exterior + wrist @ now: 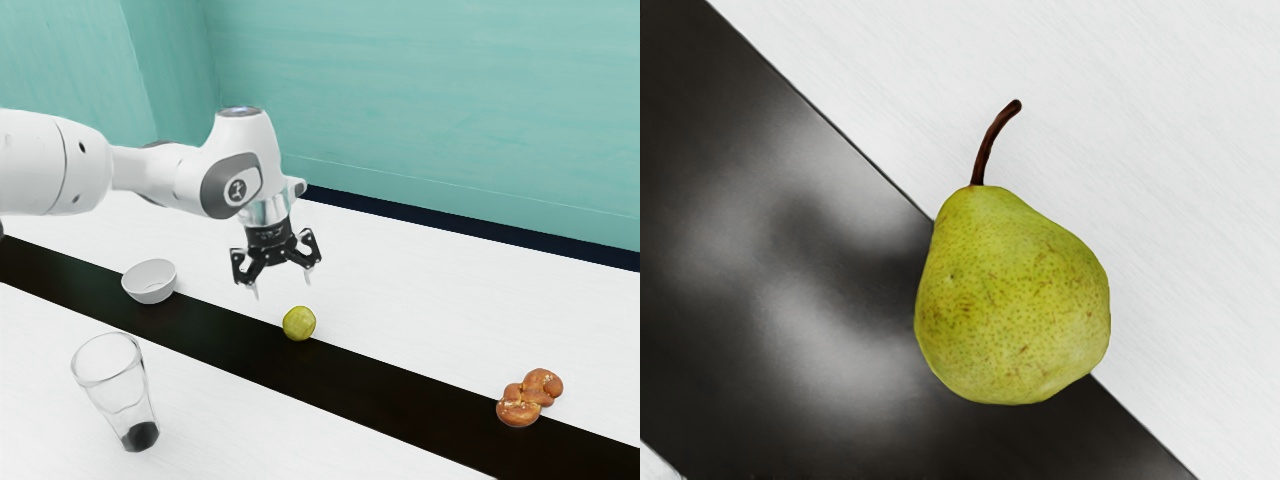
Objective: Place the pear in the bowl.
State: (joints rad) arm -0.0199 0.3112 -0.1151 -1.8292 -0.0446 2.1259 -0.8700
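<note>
Wrist view: speckled yellow-green pear (1012,300), dark curved stem (992,140).

the pear (1015,300) is lying on its side, showing a yellow-green skin with fine brown speckles and a few russet marks. its rounded end is bulging broadly, while its narrower end is tapering toward a dark brown, curving stem (987,145). it is straddling the edge between the dark strip (235,340) and the white surface (420,290). the bowl (150,283), white and rounded, is standing upright with its mouth facing up. it is sitting by the same edge of the strip, well apart from the pear, toward the exterior view's left.
</note>
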